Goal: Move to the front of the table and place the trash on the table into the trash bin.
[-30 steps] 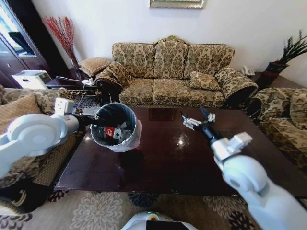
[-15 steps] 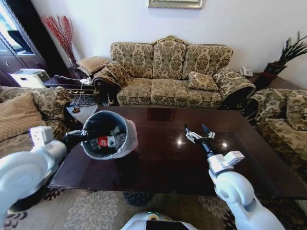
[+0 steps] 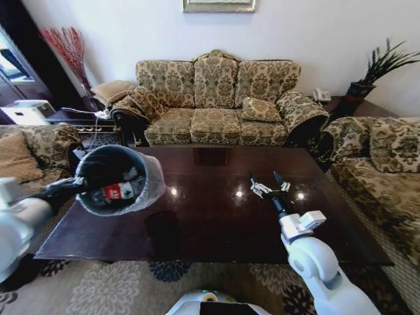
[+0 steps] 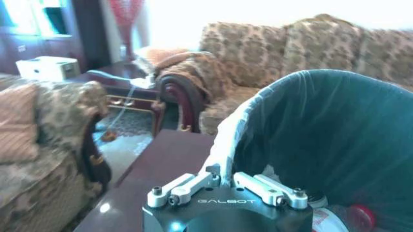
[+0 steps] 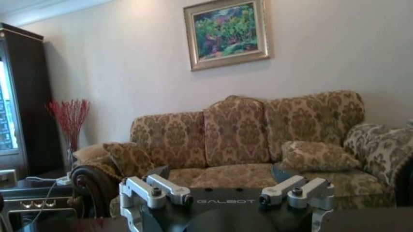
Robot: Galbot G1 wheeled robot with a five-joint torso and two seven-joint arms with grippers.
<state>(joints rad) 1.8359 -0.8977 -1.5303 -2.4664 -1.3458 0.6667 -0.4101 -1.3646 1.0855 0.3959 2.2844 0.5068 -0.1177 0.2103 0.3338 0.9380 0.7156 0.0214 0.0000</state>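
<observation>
At the left end of the tabletop (image 3: 216, 216), the left end effector (image 4: 223, 186) is clenched on the liner-covered rim of the trash bin (image 3: 118, 180) and carries it tilted, its mouth turned toward the robot. Over the last second the bin has travelled from above the tabletop's left part out to its left edge, and lower in the head view. The whole room has slid in that view too, so the head camera has moved as well. Inside the bin lies the trash (image 3: 118, 191): the bottle with its red label, among white scraps. The dark wood shows only glints of light, so the collecting looks finished and the bin seems to be on its way off the tabletop. The right end effector (image 3: 268, 186) hangs released and empty over the tabletop's right-hand part, having come down lower.
</observation>
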